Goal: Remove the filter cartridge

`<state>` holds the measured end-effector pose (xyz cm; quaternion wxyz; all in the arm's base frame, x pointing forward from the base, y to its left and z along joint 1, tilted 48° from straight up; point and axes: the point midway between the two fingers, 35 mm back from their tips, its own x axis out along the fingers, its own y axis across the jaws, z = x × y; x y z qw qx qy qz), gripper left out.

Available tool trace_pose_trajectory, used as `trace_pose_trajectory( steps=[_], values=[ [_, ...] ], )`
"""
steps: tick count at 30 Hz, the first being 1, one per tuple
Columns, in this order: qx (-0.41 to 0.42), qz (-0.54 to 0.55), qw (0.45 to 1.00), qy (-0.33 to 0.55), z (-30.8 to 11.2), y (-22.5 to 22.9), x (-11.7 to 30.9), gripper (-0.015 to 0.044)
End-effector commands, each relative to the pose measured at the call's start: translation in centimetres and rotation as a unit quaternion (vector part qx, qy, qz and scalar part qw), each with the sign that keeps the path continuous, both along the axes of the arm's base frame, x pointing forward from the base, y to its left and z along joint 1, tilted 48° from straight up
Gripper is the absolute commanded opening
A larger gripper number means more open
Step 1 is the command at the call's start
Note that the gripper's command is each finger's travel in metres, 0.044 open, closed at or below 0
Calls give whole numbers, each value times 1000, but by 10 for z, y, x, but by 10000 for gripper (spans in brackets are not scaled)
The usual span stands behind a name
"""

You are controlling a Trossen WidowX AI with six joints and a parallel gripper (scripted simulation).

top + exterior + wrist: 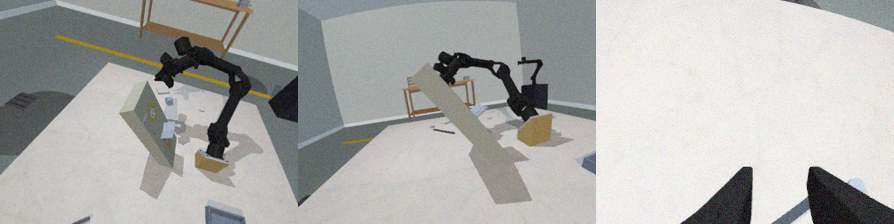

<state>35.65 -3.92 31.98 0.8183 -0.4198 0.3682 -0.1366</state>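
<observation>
The round filter cartridge (152,113) sits in the sloping face of the grey-green service panel (142,98) (461,112), inside a yellow ring. Its slots are too small to make out. Only the panel's back and edge show in the exterior view. My gripper (163,82) (444,76) (780,176) is near the panel's upper end, above the cartridge. Its fingers are partly open with nothing between them; the wrist view shows tabletop between the tips and no cartridge. The blue-grey tray (207,217) (588,165) is cut off by the frame edge in the top and exterior views.
A pale flap (168,130) stands out from the panel's lower face. A small pale block (169,100) lies behind the panel. A dark bar (443,131) (792,212) and a small pale round thing (432,126) (856,185) lie on the table. The arm's yellow base block (210,163) (537,131) stands beside the panel.
</observation>
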Motion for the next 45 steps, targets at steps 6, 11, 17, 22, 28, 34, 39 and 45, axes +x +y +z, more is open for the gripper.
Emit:
trace_pose_trajectory(
  steps=[6, 11, 17, 22, 28, 34, 39, 45],
  values=[
    [-154, 173, 966, 114, -51, 102, -14, 117],
    [-289, 229, 913, 175, -99, 150, -38, 117],
    [-479, 313, 778, 259, -158, 192, -80, 117],
    [-484, 315, 773, 261, -160, 193, -81, 117],
    [-484, 315, 773, 261, -160, 193, -81, 117],
    [-483, 315, 774, 262, -163, 191, -76, 117],
    [-482, 316, 774, 263, -166, 188, -71, 117],
    [-481, 316, 774, 264, -170, 185, -63, 117]
  ],
)
